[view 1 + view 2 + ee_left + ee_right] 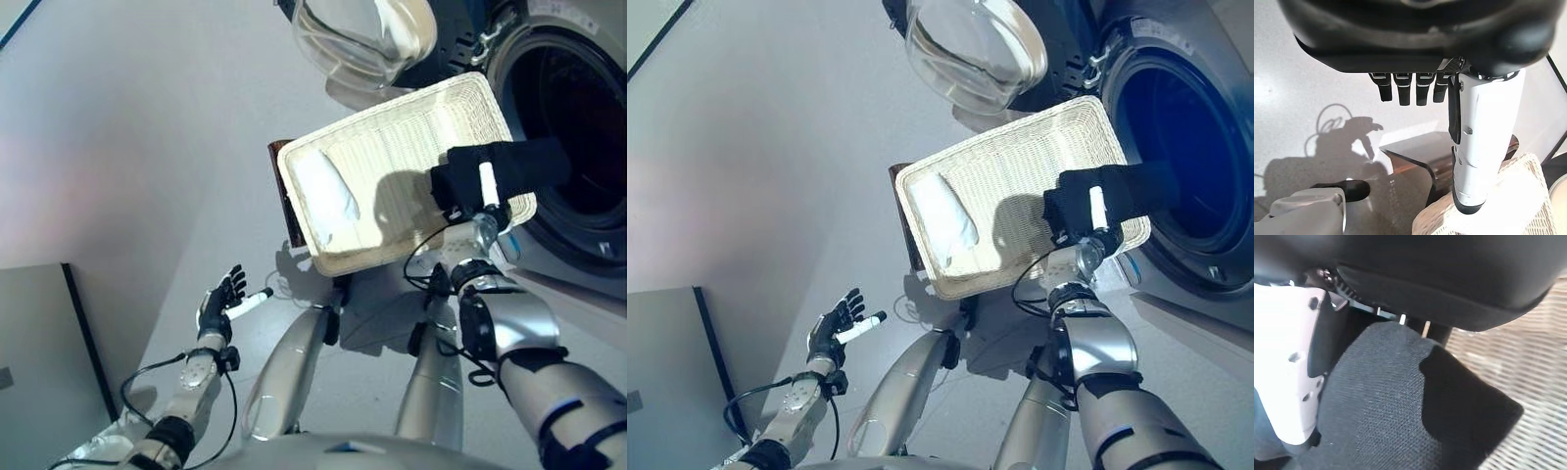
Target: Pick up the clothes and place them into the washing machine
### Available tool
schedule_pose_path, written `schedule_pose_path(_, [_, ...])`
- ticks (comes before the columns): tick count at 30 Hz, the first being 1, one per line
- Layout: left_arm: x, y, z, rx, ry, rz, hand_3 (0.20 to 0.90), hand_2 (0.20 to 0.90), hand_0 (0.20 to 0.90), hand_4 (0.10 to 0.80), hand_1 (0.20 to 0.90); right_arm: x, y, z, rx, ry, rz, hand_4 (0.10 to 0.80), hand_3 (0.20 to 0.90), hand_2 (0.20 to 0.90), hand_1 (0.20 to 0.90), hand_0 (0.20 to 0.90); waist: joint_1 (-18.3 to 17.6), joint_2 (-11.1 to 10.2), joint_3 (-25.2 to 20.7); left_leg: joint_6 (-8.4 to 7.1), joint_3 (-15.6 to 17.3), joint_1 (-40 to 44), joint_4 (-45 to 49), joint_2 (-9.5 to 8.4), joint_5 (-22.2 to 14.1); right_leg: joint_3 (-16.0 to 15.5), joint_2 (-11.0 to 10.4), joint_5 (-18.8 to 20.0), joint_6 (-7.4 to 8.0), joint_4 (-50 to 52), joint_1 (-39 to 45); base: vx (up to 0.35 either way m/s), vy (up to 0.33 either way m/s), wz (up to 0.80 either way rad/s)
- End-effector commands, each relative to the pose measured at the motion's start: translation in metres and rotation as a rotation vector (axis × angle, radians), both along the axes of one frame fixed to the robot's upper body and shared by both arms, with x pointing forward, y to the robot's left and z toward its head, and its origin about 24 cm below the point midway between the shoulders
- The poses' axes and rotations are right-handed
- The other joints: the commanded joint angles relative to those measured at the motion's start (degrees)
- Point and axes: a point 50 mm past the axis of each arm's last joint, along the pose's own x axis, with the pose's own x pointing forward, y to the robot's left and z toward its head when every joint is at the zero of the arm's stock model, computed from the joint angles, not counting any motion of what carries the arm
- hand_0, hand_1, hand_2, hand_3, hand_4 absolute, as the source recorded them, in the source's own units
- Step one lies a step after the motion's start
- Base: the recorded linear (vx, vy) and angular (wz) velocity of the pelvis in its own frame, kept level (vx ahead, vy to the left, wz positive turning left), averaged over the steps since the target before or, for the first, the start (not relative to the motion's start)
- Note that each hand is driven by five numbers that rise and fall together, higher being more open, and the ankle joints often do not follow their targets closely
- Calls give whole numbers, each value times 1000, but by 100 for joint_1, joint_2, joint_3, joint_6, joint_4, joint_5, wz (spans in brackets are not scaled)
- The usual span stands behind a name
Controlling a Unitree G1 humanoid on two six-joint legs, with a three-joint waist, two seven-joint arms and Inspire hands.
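A shallow white wicker basket point(392, 157) rests on a low dark brown box point(290, 201) beside the washing machine point(568, 117), whose round door point(362, 39) stands open. A white garment point(328, 201) lies at the basket's left end. My right hand point(468, 188) is at the basket's right rim, its fingers and thumb shut on a black garment point(519, 162) that reaches toward the drum opening; the dark cloth also shows in the right wrist view point(1391, 401). My left hand point(223, 299) hangs open and empty over the floor, lower left of the basket.
Grey floor point(147, 147) spreads to the left of the basket. A grey panel with a dark edge point(44, 343) stands at the lower left. The machine's dark drum point(1185, 137) opens just right of the basket.
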Motion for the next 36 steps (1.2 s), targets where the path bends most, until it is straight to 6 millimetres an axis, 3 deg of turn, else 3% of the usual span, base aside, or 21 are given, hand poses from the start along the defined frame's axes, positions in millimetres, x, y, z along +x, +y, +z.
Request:
schedule_pose_path(1, [-20, 25, -5, 15, 8, 99, 900, 900, 900, 800, 900, -9, -65, 137, -412, -274, -150, 300, 200, 200, 200, 200, -5, 156, -352, -577, -260, -135, -462, 156, 151, -105, 222, -831, -268, 395, 268, 30, -22, 1])
schedule_pose_path(6, [-24, 24, -8, 10, 21, 94, 900, 900, 900, 800, 900, -30, -75, 214, -502, -481, -310, 300, 200, 200, 200, 200, -57, 163, -463, -597, -232, 35, -635, 176, 169, -37, 256, -838, -244, 347, 320, 45, 11, -2])
schedule_pose_path(7, [-24, 22, -9, 11, 25, 87, 900, 900, 900, 800, 900, -37, -75, 227, -478, -565, -350, 339, 255, 255, 255, 255, -76, 184, -487, -598, -220, 60, -658, 167, 172, -16, 260, -842, -237, 335, 329, 42, 37, -11])
schedule_pose_path(8, [-24, 20, -9, 5, 22, 82, 900, 900, 900, 800, 900, -40, -76, 232, -483, -581, -365, 800, 900, 900, 900, 900, -79, 193, -500, -596, -214, 84, -675, 160, 169, -2, 254, -847, -235, 335, 337, 29, 26, -13])
schedule_pose_path(11, [-22, 19, -7, -5, 16, 76, 900, 900, 900, 800, 900, -42, -80, 239, -485, -602, -348, 800, 900, 900, 900, 900, -59, 211, -535, -597, -203, 125, -692, 145, 168, 25, 238, -837, -228, 336, 340, 12, 18, -13])
schedule_pose_path(13, [-22, 19, -7, -16, 15, 79, 900, 900, 900, 800, 900, -32, -71, 237, -499, -578, -298, 800, 900, 900, 900, 900, -77, 244, -536, -589, -161, 153, -715, 151, 171, 66, 246, -808, -229, 316, 325, 6, 35, -8])
schedule_pose_path(15, [-25, 15, -12, -39, 44, 84, 900, 900, 900, 800, 900, -16, -59, 215, -451, -525, -221, 800, 900, 900, 900, 900, -96, 289, -548, -575, -105, 172, -713, 147, 156, 104, 265, -779, -232, 281, 315, 5, 23, -16])
schedule_pose_path(16, [-25, 16, -12, -39, 44, 84, 900, 900, 900, 800, 900, -16, -60, 215, -450, -526, -219, 800, 900, 900, 900, 900, -94, 283, -550, -575, -100, 172, -713, 148, 154, 109, 266, -778, -232, 280, 313, -1, 24, -18])
schedule_pose_path(18, [-29, 10, -17, -59, 72, 69, 900, 900, 900, 800, 900, -6, -55, 184, -400, -436, -180, 800, 900, 900, 900, 900, -85, 341, -568, -561, -84, 179, -704, 136, 138, 132, 272, -777, -236, 283, 316, -7, 16, -12])
schedule_pose_path(25, [-32, 7, -21, -55, 97, 56, 900, 900, 900, 800, 900, 5, -44, 149, -364, -339, -122, 800, 900, 900, 900, 900, -118, 392, -601, -557, -77, 168, -660, 125, 120, 151, 265, -775, -264, 325, 298, -1, 1, -1])
schedule_pose_path(31, [-32, 12, -23, -17, 113, 70, 900, 900, 900, 800, 900, 14, -23, 102, -298, -229, -40, 800, 900, 900, 900, 900, -145, 295, -540, -541, -73, 151, -592, 134, 99, 140, 284, -753, -277, 330, 333, 0, 0, 0])
schedule_pose_path(36, [-27, 21, -19, 31, 102, 60, 900, 900, 900, 800, 900, 21, -6, 60, -550, 162, 189, 800, 900, 900, 900, 900, -155, 121, -455, -540, -81, 85, -480, 167, 104, 88, 305, -691, -322, 341, 343, -24, -21, 1])
